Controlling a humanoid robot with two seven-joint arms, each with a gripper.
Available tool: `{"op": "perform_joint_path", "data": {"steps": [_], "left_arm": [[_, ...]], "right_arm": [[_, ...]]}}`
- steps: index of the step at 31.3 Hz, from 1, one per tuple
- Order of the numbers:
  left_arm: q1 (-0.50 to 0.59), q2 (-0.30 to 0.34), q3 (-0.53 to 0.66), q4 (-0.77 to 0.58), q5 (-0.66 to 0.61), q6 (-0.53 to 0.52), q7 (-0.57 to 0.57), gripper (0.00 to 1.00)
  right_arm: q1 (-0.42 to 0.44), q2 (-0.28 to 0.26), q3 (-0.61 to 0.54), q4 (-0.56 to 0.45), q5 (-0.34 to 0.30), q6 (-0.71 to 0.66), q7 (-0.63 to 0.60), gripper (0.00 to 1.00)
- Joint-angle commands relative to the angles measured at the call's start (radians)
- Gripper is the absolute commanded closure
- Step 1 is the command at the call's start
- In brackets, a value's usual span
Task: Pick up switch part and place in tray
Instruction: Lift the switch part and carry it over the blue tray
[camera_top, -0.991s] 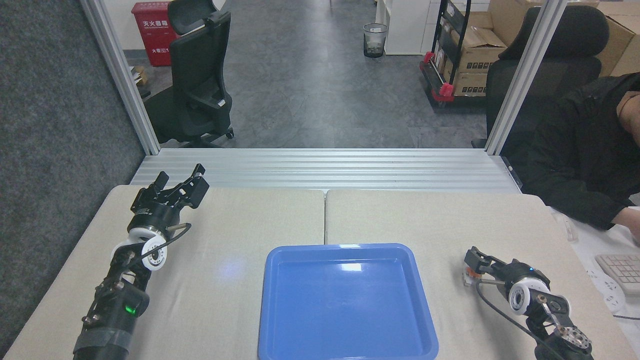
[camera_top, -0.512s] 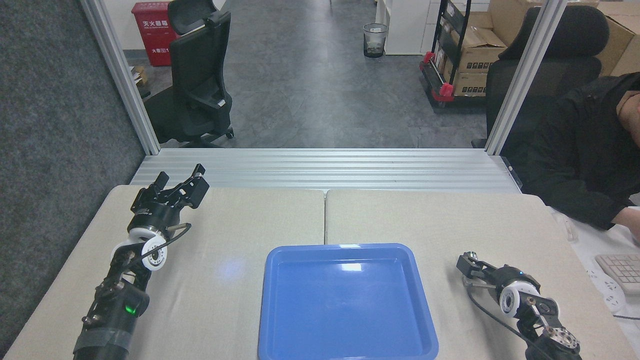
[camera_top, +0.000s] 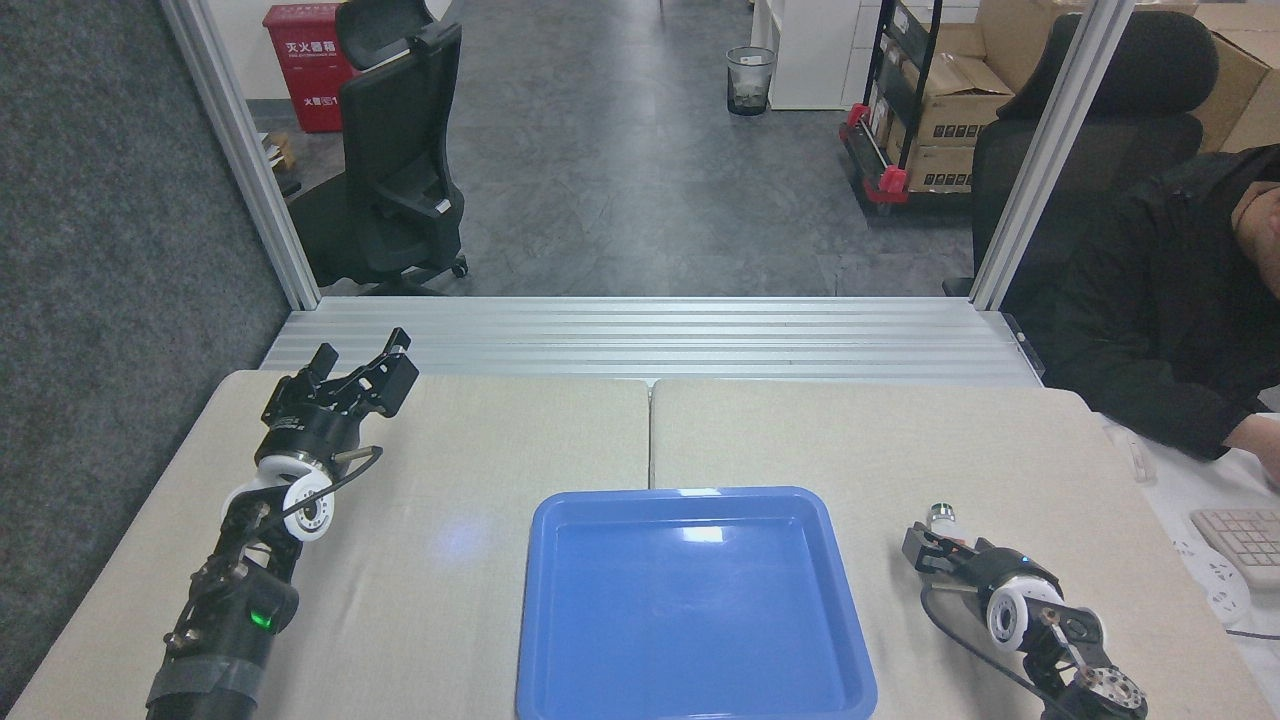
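The blue tray (camera_top: 560, 620) lies at the front middle of the table with nothing in it. The switch part (camera_top: 941, 517) is on the cloth right of the tray; its silver cylindrical end pokes out behind my right gripper (camera_top: 925, 550), and a bit of orange shows beside the fingers. That gripper is low over the part, dark and small, so the gap between its fingers is unreadable. My left gripper (camera_top: 362, 350) is at the far left back of the table, open and holding nothing.
The table (camera_top: 820, 440) is covered by two beige mats with a seam down the middle. A person in a black jacket (camera_top: 1150, 300) sits at the right, a hand near a keyboard (camera_top: 1245, 540). An aluminium rail (camera_top: 650, 335) borders the far edge.
My right gripper has dropped lower and drawn slightly left and toward me, settling over the switch part, whose silver end now shows behind it. The left arm has stayed still.
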Motion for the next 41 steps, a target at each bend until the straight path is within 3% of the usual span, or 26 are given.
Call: {"op": "perform_joint_path", "data": {"steps": [1,2,14,17,24,27,31,37,41], "left_arm": [[0.000,0.000,-0.023,0.000,0.001,0.001,0.000,0.00],[0.000,0.000,-0.023,0.000,0.001,-0.001,0.001,0.00],[0.000,0.000,-0.023,0.000,-0.001,-0.001,0.001,0.00],[0.000,0.000,-0.023,0.000,0.001,0.001,0.001,0.00],[0.000,0.000,-0.023,0.000,0.001,0.001,0.000,0.00],[0.000,0.000,-0.023,0.000,0.001,0.001,0.000,0.00],[0.000,0.000,-0.023,0.000,0.001,0.001,0.000,0.00],[0.000,0.000,-0.023,0.000,0.001,0.001,0.000,0.00],[0.000,0.000,-0.023,0.000,0.001,0.001,0.000,0.00]], "right_arm": [[0.016,0.012,0.000,-0.005,-0.008,-0.019,0.052,0.95],[0.013,0.012,-0.006,-0.005,-0.011,-0.015,0.052,1.00],[-0.004,-0.002,-0.023,-0.044,-0.021,-0.015,0.048,1.00],[-0.050,-0.012,-0.057,-0.097,-0.021,-0.021,0.055,1.00],[-0.165,-0.082,-0.052,-0.109,-0.023,-0.038,0.061,1.00],[-0.168,-0.075,-0.028,-0.110,-0.021,-0.042,0.063,1.00],[-0.171,-0.065,0.096,-0.112,-0.018,-0.038,0.065,1.00],[-0.162,0.038,0.255,-0.124,-0.014,-0.033,0.072,1.00],[-0.125,0.061,0.319,-0.169,-0.004,-0.024,0.097,1.00]]}}
